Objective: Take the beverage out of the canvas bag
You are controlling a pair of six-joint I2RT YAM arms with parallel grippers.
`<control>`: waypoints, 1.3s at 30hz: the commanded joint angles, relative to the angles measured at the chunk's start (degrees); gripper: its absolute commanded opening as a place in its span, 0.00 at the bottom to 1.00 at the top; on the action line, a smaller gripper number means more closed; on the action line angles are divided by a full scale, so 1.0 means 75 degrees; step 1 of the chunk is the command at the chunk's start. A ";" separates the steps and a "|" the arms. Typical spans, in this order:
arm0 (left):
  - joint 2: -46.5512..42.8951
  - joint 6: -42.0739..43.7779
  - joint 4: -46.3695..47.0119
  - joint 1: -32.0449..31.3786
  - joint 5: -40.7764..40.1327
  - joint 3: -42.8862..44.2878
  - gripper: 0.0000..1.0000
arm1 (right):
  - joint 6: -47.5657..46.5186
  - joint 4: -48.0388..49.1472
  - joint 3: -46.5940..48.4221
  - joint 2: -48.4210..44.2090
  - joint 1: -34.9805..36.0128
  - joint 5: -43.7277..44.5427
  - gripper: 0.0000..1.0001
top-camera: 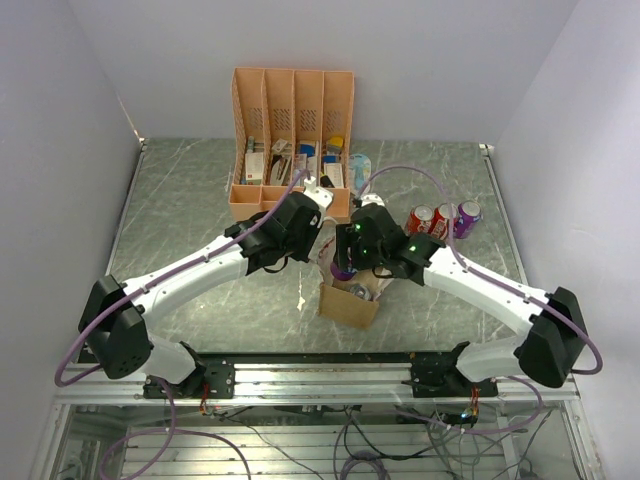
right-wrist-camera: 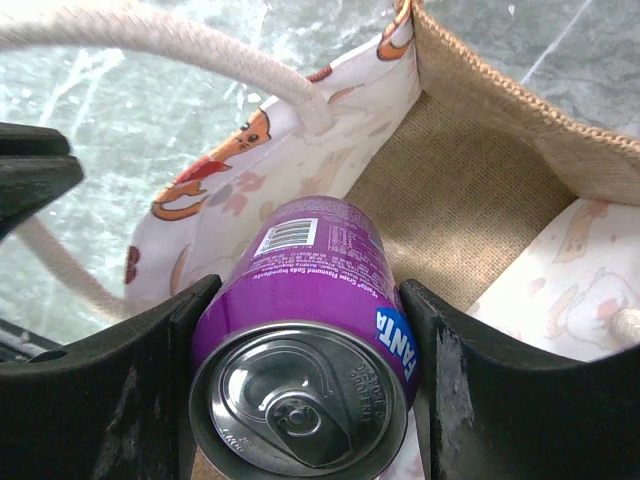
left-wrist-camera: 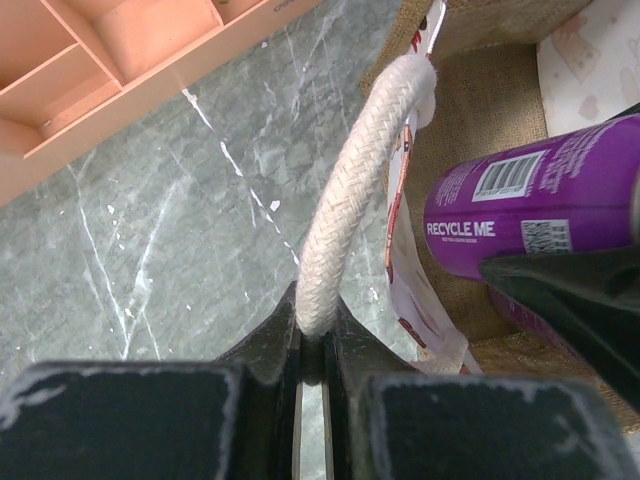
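Right gripper (right-wrist-camera: 305, 305) is clamped across the body of a purple soda can (right-wrist-camera: 320, 255), one finger on each side, pull-tab end toward the wrist camera. The can sits at the mouth of the canvas bag (top-camera: 352, 305) with its base pointing into the burlap interior; cannot tell whether the base clears the rim. Left gripper (left-wrist-camera: 320, 325) is pinched tight on one rope handle (left-wrist-camera: 358, 190), holding that side of the bag. Handling, judged: the can is rigid and smooth-walled, probably full and so fairly heavy for its size. Bare aluminium is slippery, so a mid-body grasp across the width, as here, looks like the right hold; too hard a squeeze could dent it. The bag is soft and light and would likely ride up with the can unless restrained, and the handle is the sensible place to do that. Count: bag 1. Rope handles 2, the second handle (right-wrist-camera: 627, 322) just showing at the edge of the right wrist view. Cans 5: one in the grasp, one more inside the bag, three standing on the table (top-camera: 180, 200) to the right of the bag, being two red cans (top-camera: 431, 220) and one purple can (top-camera: 467, 217). Pink organizer (top-camera: 292, 120) 1, with four slots, at the far side.
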 commanded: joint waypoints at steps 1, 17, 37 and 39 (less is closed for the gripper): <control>0.0035 0.0117 -0.0087 -0.0027 -0.0020 0.0199 0.07 | 0.0143 0.0777 0.0048 -0.0608 -0.0314 -0.0584 0.00; 0.0217 0.0108 -0.0186 -0.0033 0.0120 0.0294 0.07 | -0.0303 0.0165 0.1481 -0.1458 -0.1070 -0.0552 0.00; 0.0213 0.0105 -0.0266 -0.0084 0.0039 0.0302 0.07 | -0.1877 0.0744 0.1837 -0.1333 -0.1832 0.4896 0.00; 0.0172 0.0111 -0.0267 -0.0106 -0.0050 0.0290 0.07 | -0.1930 0.1057 0.1769 -0.1076 -0.2343 0.5094 0.00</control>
